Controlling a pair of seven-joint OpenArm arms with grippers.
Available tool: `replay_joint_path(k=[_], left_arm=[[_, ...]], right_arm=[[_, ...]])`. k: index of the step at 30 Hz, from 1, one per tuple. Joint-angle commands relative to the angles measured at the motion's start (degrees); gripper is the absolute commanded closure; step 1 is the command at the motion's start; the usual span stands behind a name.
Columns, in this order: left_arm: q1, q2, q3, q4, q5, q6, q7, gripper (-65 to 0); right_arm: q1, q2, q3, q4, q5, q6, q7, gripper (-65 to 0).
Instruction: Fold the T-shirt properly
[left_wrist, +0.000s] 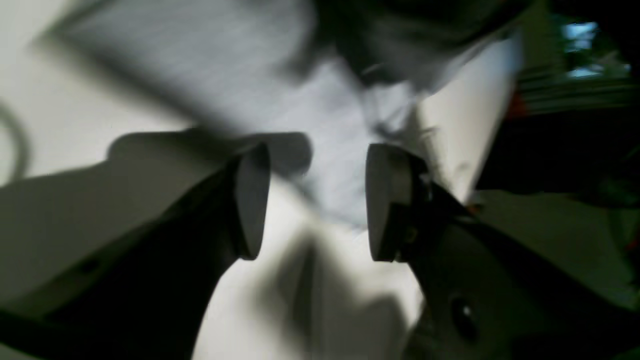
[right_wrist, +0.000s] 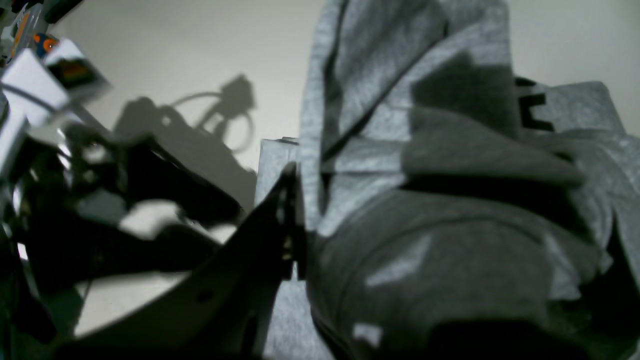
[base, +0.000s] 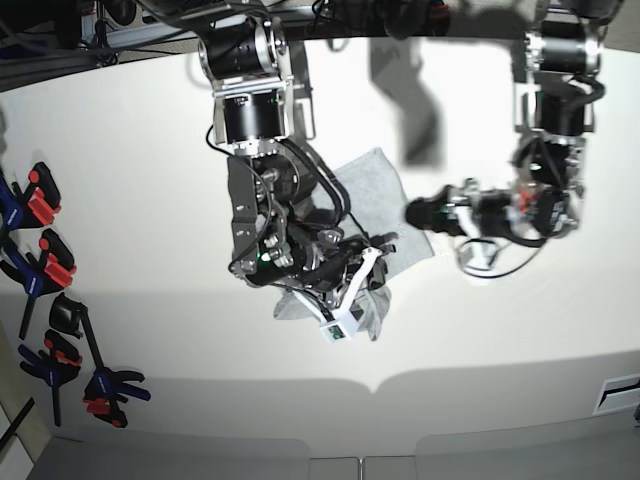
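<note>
two grippers: our right gripper (right_wrist: 295, 220) is pinching the grey t-shirt (base: 375, 190) tight, and our left gripper (left_wrist: 315, 200) is hanging partly open over the desk (base: 150, 220), holding nothing.

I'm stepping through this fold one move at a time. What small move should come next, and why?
Probably carry the right gripper, shut on a bunch of the T-shirt, across to lay that fold flat. The cloth hangs crumpled from it, and the left gripper is open and empty beside the shirt's edge.
</note>
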Motion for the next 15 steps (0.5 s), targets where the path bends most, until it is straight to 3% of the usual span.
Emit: replay_joint_path(k=[1,8,15], left_arm=[[-1.46,-1.42,-1.90,0.85,-1.46,-0.52,-1.20,-29.1],[-1.33,-3.37,-16.39,0.85,-2.34,-0.52,-2.89,-29.1],[-1.16,-3.37,-18.62,0.85,-2.34,-0.52,-2.86,-29.1]], right_arm=[[1.90,-0.42,-0.15,1.11,1.42,0.00,1.05,0.0],[1.90,-0.42,-4.00,1.73,-0.17,-0.04,0.96,0.0],[1.90,-0.42,-13.33,2.25,-0.22,-2.75,0.37,0.0]])
